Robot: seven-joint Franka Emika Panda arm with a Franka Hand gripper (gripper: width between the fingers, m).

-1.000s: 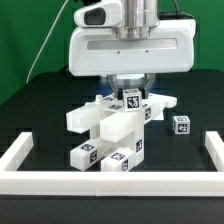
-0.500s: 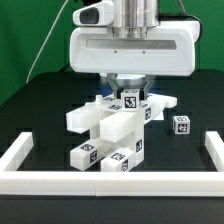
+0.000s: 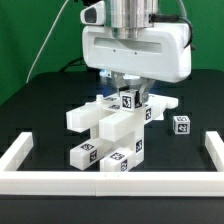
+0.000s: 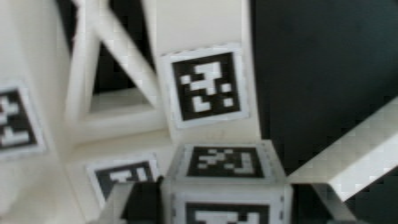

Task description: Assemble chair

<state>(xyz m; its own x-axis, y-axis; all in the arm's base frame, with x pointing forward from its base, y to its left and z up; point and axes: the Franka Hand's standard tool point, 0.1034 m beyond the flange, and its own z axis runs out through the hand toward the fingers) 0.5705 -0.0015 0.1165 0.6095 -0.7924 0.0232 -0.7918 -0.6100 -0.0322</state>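
The chair's white tagged parts [image 3: 110,125] lie joined in a cluster mid-table, with two tagged blocks [image 3: 105,155] in front. My gripper [image 3: 130,92] hangs over the cluster's back, its jaws on either side of a small tagged cube [image 3: 129,100]. In the wrist view the gripper [image 4: 224,205] is shut on this cube [image 4: 222,165]; a dark finger [image 4: 146,205] presses each side. Behind it stand a tagged white upright [image 4: 205,85] and the cross-braced piece [image 4: 98,70]. A small loose tagged part [image 3: 181,124] lies to the exterior view's right.
A low white border rail [image 3: 25,150] runs along both sides and the front [image 3: 110,186] of the black table. The robot's wide white hand [image 3: 140,50] hides the parts behind it.
The hand has turned somewhat. The cube stays between the jaws. The other parts have not moved.
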